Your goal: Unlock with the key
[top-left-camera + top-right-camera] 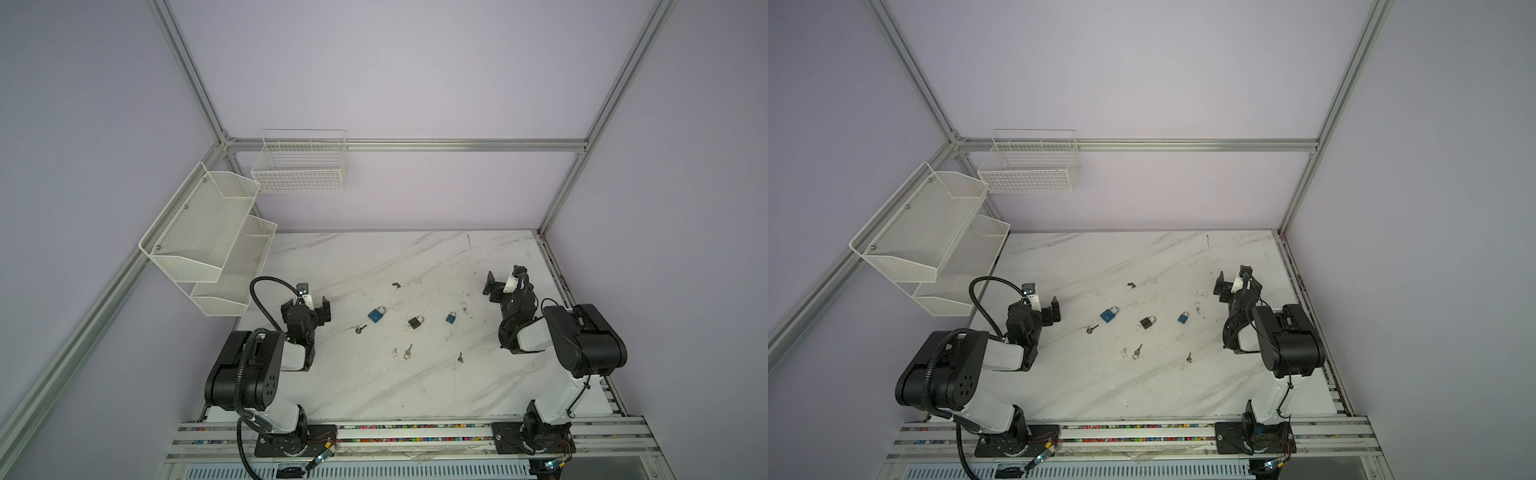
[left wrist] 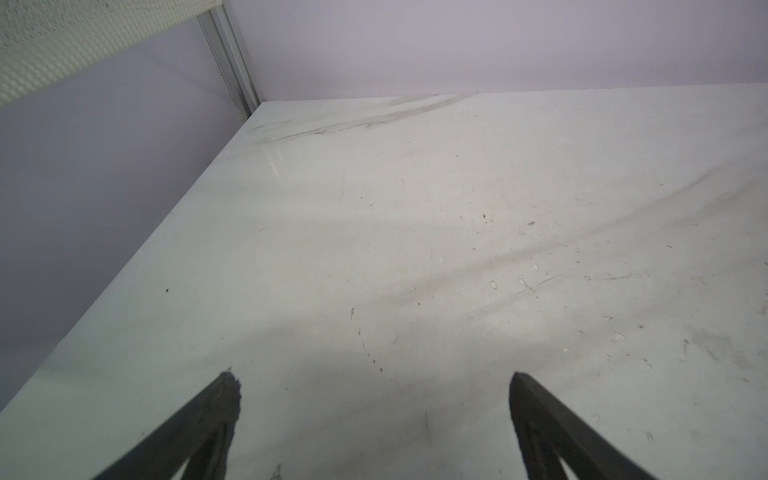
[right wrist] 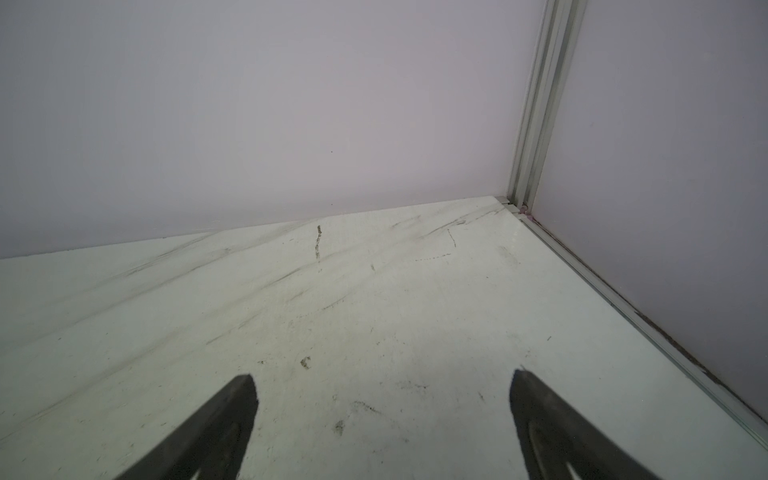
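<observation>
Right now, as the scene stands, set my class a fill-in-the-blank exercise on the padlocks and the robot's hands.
The larger padlock and the smaller padlock, either side of the black padlock, are both ___.
The left hand and right hand are both ___, holding nothing.
The table holds ___ padlocks in all.
Missing words: blue; open; three.

Free tabletop (image 1: 374, 386) around central padlocks (image 1: 415, 322) and keys (image 1: 408, 351)

The black-and-white left arm (image 1: 257, 370) and the matching right arm (image 1: 582, 345) are folded, elbows raised, wrists reaching forward and low. The black left claw (image 2: 374, 376) and black right claw (image 3: 382, 374) both have their jaws spread wide, holding nothing.
</observation>
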